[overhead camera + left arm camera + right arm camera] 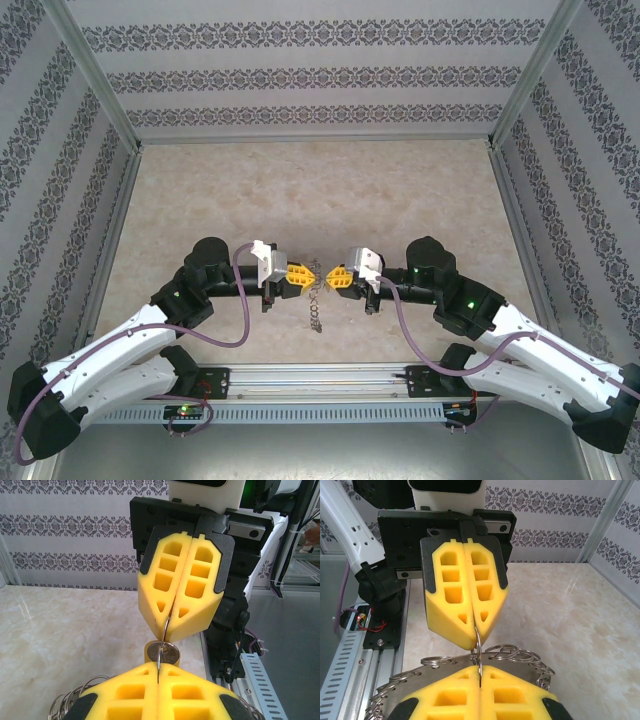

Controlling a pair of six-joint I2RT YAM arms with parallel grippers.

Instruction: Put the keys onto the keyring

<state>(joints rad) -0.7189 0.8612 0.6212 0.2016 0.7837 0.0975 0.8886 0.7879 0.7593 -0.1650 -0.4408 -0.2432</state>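
Yellow foam on every finger, pressed flat pad to pad on both arms. Seen from above: left hand [303, 280] and right hand [332, 279] tip to tip over the near middle of the desk [300, 190]. Forearms stretched inward from either side, elbows bent out and back toward the bases, wrists roughly level. Both pinched closed on the keyring [317, 298], held up between the tips, with a limp dark tail drooping toward the rail [320, 378].

From the left wrist: a thin wire loop [166, 630] standing upright, nipped at the top in the seam of the right hand and at the bottom in the seam of the left. Just behind it, a round brass key [169, 656], low between the two hands, its lower part hidden by the near fingers. A few wire rings peeking out at both bottom corners, cut off by the frame.

From the right wrist: the same loop between the two seams, plus a flat grey band [515, 655] fringed with small wire rings. Curved out to both sides behind the near fingertips, cropped at the lower edge.

From above, far too small to separate loop, band and key: just a dark streak. Impossible to tell whether the key is threaded on the loop or merely hanging behind it.
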